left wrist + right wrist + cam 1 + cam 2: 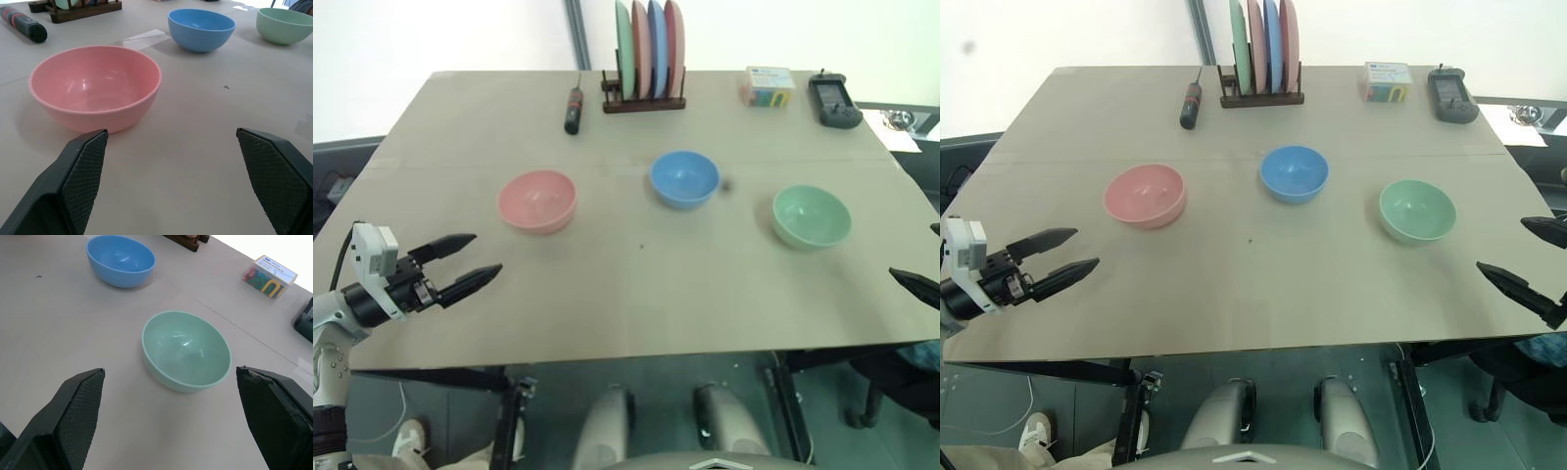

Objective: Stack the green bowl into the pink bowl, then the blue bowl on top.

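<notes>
1. Three bowls, standing apart on the table (636, 294): one pink bowl (537, 201), one blue bowl (684, 178), one green bowl (812, 216).
2. Four plates upright in one wooden rack (643, 101): green, pink, blue, pink.
3. One screwdriver (574, 108).
4. One small colourful box (767, 86).
5. One black handheld device (833, 100).

The small round salmon-pink bowl (537, 201), the small round sky-blue bowl (684, 178) and the small round pale mint-green bowl (812, 216) are plain and unpatterned on the flat beige table (636, 294). Green, pink and blue plates (649, 37) stand at the far edge.
</notes>
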Motion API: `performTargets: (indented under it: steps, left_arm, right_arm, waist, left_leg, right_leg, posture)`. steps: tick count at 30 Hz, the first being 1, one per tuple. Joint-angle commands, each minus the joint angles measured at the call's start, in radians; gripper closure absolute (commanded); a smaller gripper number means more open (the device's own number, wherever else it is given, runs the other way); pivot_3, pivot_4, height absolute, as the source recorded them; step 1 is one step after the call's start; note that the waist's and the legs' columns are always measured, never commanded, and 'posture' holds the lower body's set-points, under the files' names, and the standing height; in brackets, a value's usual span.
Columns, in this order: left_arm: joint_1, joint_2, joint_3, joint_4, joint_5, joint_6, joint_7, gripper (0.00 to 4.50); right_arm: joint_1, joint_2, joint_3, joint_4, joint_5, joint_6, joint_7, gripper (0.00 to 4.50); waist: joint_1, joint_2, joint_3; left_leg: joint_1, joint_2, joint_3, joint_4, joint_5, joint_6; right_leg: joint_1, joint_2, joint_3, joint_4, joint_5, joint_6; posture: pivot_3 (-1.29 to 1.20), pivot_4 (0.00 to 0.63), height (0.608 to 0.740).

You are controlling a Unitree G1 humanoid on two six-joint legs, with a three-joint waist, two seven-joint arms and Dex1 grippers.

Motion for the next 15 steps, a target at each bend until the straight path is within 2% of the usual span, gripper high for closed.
performTargets:
  steps: [1, 7, 12, 15]
  left_arm:
    - [-0.029, 0.01, 0.004, -0.026, 0.001, 0.008, 0.011, 0.04]
    - [-0.089, -0.034, -0.032, -0.106, 0.02, 0.038, 0.102, 0.04]
    - [-0.121, -0.036, -0.157, -0.336, 0.251, 0.091, 0.394, 0.04]
    - [-0.173, -0.018, -0.223, -0.427, 0.309, 0.196, 0.482, 0.04]
  right_arm:
    - [-0.03, -0.012, 0.017, -0.011, -0.004, -0.002, -0.02, 0.0]
    - [-0.121, -0.005, 0.126, -0.032, 0.006, 0.01, -0.072, 0.0]
    - [-0.228, 0.033, 0.286, -0.083, 0.033, -0.005, -0.105, 0.0]
    - [-0.297, 0.059, 0.386, -0.108, 0.032, -0.002, -0.133, 0.0]
  waist:
    - [0.0, 0.0, 0.0]
    - [-0.001, -0.001, 0.0]
    - [0.0, -0.001, 0.0]
    - [0.0, -0.001, 0.0]
  left_leg:
    - [0.0, 0.0, 0.0, 0.0, 0.0, 0.0]
    - [0.001, 0.0, 0.0, 0.003, 0.0, 0.0]
    - [0.0, 0.0, -0.001, 0.003, 0.0, 0.0]
    - [0.0, 0.0, -0.001, 0.003, 0.0, 0.0]
  right_leg:
    - [0.0, 0.0, 0.0, 0.0, 0.0, 0.0]
    - [0.002, 0.0, 0.0, 0.001, 0.0, 0.0]
    - [0.002, 0.001, 0.0, 0.001, 0.002, -0.001]
    - [0.002, 0.002, 0.001, 0.001, 0.002, -0.002]
  posture:
    - [0.0, 0.15, 0.74]
    - [0.0, 0.15, 0.74]
    - [0.0, 0.15, 0.74]
    - [0.0, 0.15, 0.74]
